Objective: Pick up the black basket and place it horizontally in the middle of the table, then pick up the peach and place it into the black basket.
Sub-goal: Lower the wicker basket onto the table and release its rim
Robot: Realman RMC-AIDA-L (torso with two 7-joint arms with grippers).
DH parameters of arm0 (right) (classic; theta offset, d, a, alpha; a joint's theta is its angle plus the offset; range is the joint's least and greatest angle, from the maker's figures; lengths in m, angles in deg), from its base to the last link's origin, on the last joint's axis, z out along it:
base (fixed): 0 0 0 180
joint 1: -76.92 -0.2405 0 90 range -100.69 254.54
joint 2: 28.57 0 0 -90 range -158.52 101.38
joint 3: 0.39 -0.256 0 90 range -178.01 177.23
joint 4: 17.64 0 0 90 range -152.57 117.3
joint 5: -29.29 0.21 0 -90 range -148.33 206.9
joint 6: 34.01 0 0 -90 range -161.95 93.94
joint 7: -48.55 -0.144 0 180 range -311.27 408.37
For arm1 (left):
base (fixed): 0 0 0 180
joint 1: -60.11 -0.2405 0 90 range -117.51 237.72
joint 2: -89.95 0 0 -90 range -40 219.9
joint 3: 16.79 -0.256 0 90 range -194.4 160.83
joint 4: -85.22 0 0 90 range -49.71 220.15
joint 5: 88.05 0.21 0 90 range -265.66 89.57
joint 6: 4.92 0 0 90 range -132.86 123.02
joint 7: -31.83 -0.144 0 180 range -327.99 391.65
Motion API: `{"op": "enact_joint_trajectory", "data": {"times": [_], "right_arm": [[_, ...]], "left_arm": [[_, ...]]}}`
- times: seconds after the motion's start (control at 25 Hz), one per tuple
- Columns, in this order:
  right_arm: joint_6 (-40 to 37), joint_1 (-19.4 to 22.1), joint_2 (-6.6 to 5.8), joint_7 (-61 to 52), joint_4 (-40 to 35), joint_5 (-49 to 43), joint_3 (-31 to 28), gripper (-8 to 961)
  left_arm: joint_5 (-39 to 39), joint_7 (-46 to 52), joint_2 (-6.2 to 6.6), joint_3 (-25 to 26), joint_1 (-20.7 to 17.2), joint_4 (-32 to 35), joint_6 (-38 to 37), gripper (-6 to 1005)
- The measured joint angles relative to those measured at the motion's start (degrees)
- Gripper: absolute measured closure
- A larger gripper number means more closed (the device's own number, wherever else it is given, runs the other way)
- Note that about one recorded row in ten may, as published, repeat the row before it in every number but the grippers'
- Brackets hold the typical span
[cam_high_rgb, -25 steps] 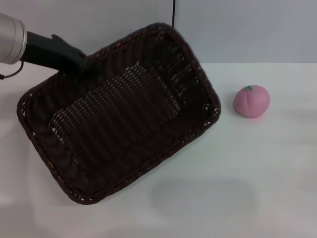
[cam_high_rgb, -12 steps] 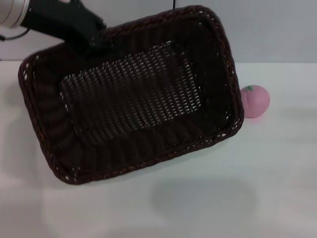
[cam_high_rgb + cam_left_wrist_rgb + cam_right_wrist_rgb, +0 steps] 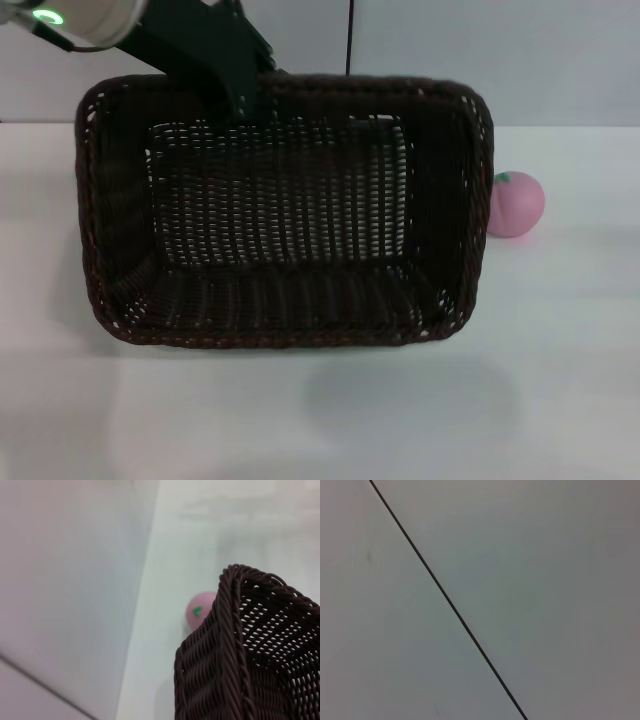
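Now the left end effector (image 3: pixel 243 92), upper left of frame, grips the black basket (image 3: pixel 283 212) by its far rim, level mid-surface (image 3: pixel 560 380); release pending, peach (image 3: pixel 517 203) untouched at right.

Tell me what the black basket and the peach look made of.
The black basket: woven wicker or a plastic imitation, very dark brown-black and slightly glossy, with a braided rim and openwork sides that let light through. The peach: probably soft plastic or foam, matte pink and smooth, with a small green leaf mark on top.
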Motion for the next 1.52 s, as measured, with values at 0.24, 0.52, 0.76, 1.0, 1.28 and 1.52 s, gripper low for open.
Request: {"op": "enact_joint_trajectory", "data": {"times": [0.24, 0.52, 0.76, 1.0, 1.28, 1.52], "right_arm": [[-0.2, 0.3, 0.03, 0.0, 0.5, 0.0, 0.0, 394], [-0.6, 1.0, 0.04, -0.1, 0.6, 0.1, -0.1, 392], [-0.6, 1.2, 0.04, -0.1, 0.6, 0.1, -0.1, 390], [-0.6, 1.2, 0.04, -0.1, 0.6, 0.0, -0.1, 389], [-0.6, 1.2, 0.04, -0.1, 0.6, -0.3, 0.0, 387], [-0.5, 1.2, 0.04, -0.1, 0.7, -0.3, 0.2, 385]], "left_arm": [[0.6, 0.3, -0.12, -1.5, 3.2, -4.7, 0.4, 813], [1.2, 0.3, -0.36, -2.3, 4.5, -8.9, 3.9, 814], [0.8, -0.2, -0.45, -2.7, 4.5, -10.9, 5.8, 815], [0.7, -0.3, -0.45, -4.4, 3.8, -12.1, 7.9, 817], [0.4, -0.3, -0.52, -5.5, 3.4, -12.6, 9.3, 822], [-0.7, -0.3, -0.55, -6.6, 2.9, -12.8, 11.8, 825]]}}
